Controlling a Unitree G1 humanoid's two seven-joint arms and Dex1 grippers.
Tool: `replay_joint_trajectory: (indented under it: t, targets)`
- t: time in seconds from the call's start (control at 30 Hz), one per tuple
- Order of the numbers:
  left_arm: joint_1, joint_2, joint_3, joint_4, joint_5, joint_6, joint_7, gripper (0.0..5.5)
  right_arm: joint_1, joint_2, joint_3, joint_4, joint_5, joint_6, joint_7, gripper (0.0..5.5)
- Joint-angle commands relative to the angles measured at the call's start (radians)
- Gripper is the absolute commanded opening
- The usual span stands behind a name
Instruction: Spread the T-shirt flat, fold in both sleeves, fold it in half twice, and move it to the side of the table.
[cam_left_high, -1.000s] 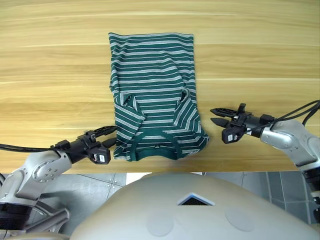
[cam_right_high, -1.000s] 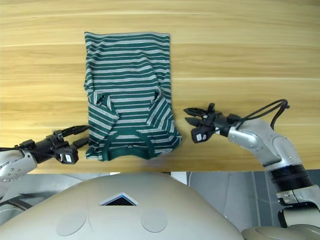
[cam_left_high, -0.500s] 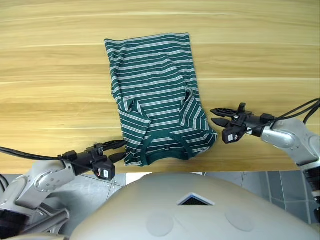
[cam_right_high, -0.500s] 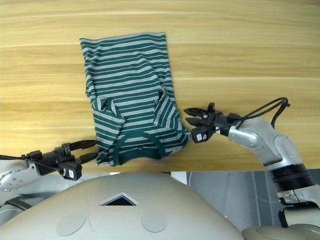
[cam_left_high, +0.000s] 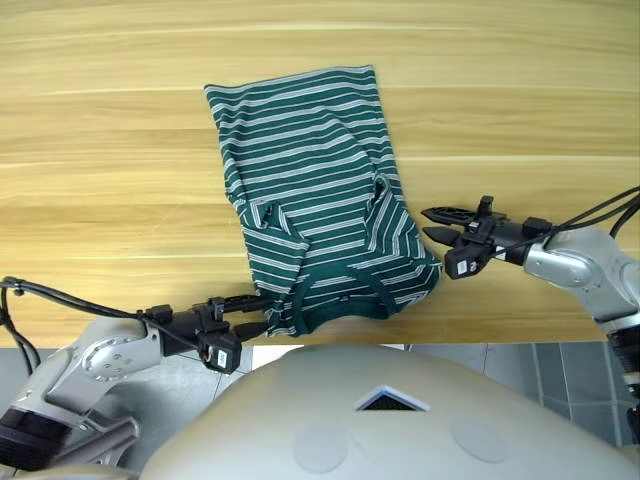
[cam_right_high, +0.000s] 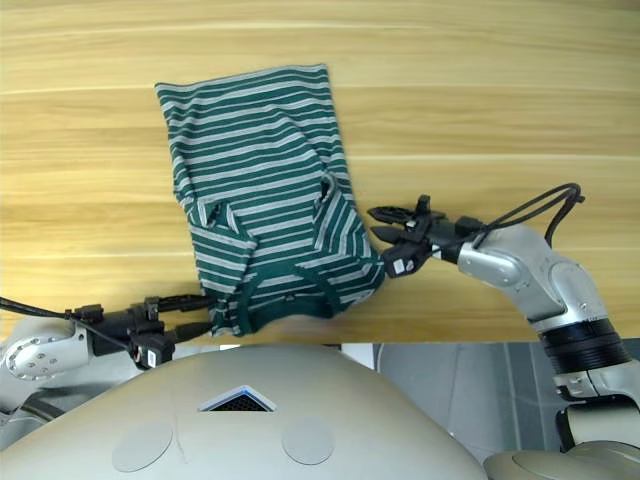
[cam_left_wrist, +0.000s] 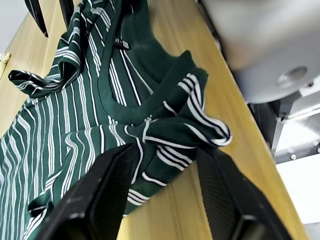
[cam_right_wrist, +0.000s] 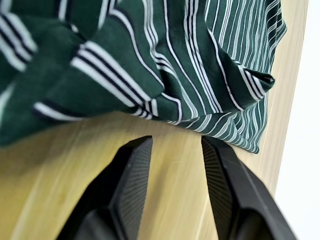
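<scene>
T-shirt (cam_left_high: 310, 190), striped knit, creased, on woodgrain table (cam_left_high: 520, 100)

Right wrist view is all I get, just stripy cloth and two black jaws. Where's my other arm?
Observer: The left gripper is at the T-shirt's near left corner, by the near edge of the table. Its jaws are open, with a bunched bit of cloth between them.
Operator: Is the shirt lying straight?
Observer: No, it lies slanted. The collar end is nearest the robot and the sleeves look folded in.
</scene>
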Motion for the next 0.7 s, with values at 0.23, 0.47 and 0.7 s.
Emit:
replay_joint_trajectory:
  t: [0.23,0.47,0.7]
  targets:
    - [-0.078,-0.062,-0.065,0.059,0.035,0.044,-0.013,2.29,-0.009,-0.014,-0.012,0.003,0.022,-0.019,0.008,1.81]
    - [-0.13,-0.075,-0.138,0.081,0.012,0.027,-0.043,1.58,-0.001,-0.017,-0.026,0.003,0.025,-0.018,-0.002,1.83]
    - [-0.145,-0.051,-0.142,0.092,-0.015,0.022,-0.049,0.79,0.021,-0.015,-0.048,-0.008,0.024,-0.012,-0.013,1.83]
